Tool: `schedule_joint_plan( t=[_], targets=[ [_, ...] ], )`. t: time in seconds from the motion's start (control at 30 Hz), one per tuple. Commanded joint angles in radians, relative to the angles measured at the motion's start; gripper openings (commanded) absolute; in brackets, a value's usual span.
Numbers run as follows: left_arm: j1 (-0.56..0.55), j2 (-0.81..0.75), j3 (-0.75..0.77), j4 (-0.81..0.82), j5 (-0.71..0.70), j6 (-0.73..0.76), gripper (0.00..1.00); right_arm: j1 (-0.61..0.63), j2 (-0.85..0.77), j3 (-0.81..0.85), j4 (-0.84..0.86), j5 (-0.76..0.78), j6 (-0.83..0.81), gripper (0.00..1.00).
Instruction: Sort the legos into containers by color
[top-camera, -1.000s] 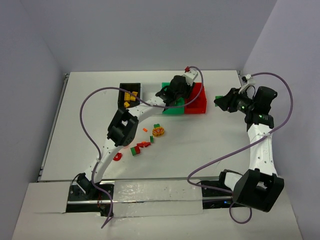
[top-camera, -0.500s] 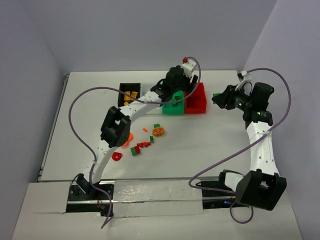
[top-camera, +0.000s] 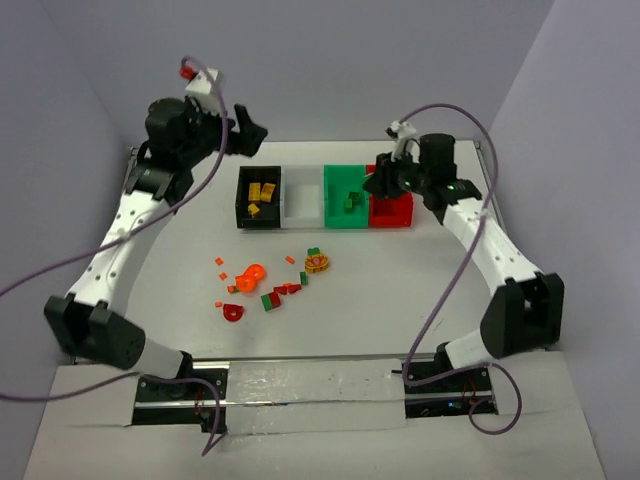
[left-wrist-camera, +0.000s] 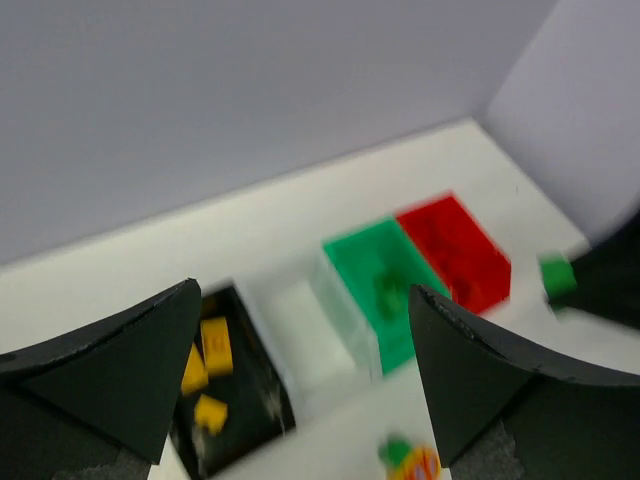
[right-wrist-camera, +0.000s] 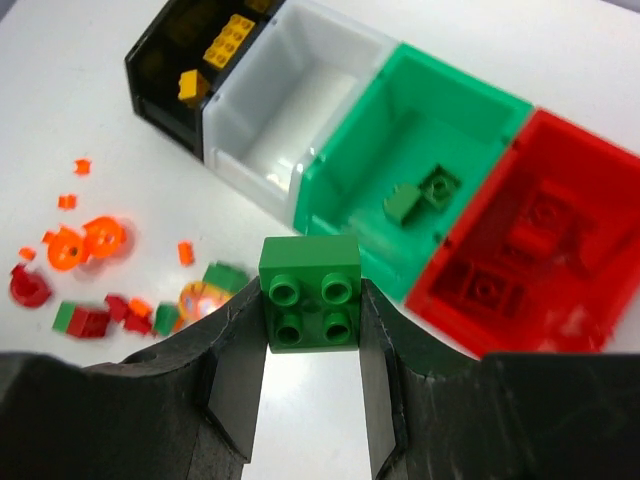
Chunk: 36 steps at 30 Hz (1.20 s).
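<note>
Left gripper (left-wrist-camera: 303, 290): I see it spread wide, empty, high near the tabletop's (top-camera: 450, 290) far-left corner.
Right gripper (right-wrist-camera: 310, 290): clamped on a green brick (right-wrist-camera: 310, 305), by the green bin (top-camera: 345, 222) and red bin (top-camera: 392, 218), far edge.
Loose legos (top-camera: 270, 285): tabletop's middle.

walls (top-camera: 320, 60): plain grey-lilac, on three sides | table (top-camera: 420, 290): white, matte | light: even, soft shadows

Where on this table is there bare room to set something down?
Bare table lies left of the black bin, right of the red bin, and along the near edge. The white bin holds nothing. Crowded: the loose legos scattered in front of the black and white bins.
</note>
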Motion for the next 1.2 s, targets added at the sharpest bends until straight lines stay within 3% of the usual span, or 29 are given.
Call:
schedule_joint_plan(
  t=[0.0,0.17,0.43,0.53,0.6,0.63,0.67,0.8,0.9,1.03,1.17],
  targets=[
    [0.106,-0.149,-0.237,-0.201,0.224,0.051,0.95,0.070,0.171,0.140,0.055,0.136,0.013,0.00],
    [0.296,-0.226,-0.367,-0.377,0.394,0.269,0.93,0.127,0.371,0.279,0.085,0.226,0.040,0.00],
    [0.355,-0.285,-0.512,-0.482,0.403,0.437,0.92,0.148,0.586,0.459,0.070,0.290,0.055,0.03],
    [0.355,-0.280,-0.538,-0.505,0.410,0.490,0.91,0.153,0.637,0.508,0.051,0.308,0.053,0.08],
    [0.355,-0.276,-0.556,-0.556,0.448,0.579,0.91,0.153,0.680,0.546,0.031,0.317,0.055,0.22],
    [0.355,-0.276,-0.557,-0.573,0.449,0.581,0.91,0.151,0.688,0.547,0.028,0.317,0.055,0.23],
    [0.352,-0.274,-0.563,-0.606,0.471,0.636,0.91,0.153,0.695,0.554,0.024,0.321,0.055,0.33],
    [0.310,-0.274,-0.584,-0.670,0.477,0.743,0.88,0.156,0.693,0.535,0.033,0.327,0.054,0.55],
    [0.195,-0.307,-0.642,-0.636,0.431,0.746,0.88,0.160,0.676,0.518,0.035,0.325,0.053,0.67],
    [0.000,-0.350,-0.723,-0.544,0.320,0.699,0.87,0.160,0.631,0.498,0.026,0.310,0.055,0.74],
    [-0.094,-0.352,-0.787,-0.460,0.272,0.655,0.84,0.160,0.565,0.474,-0.001,0.277,0.055,0.75]
  ],
)
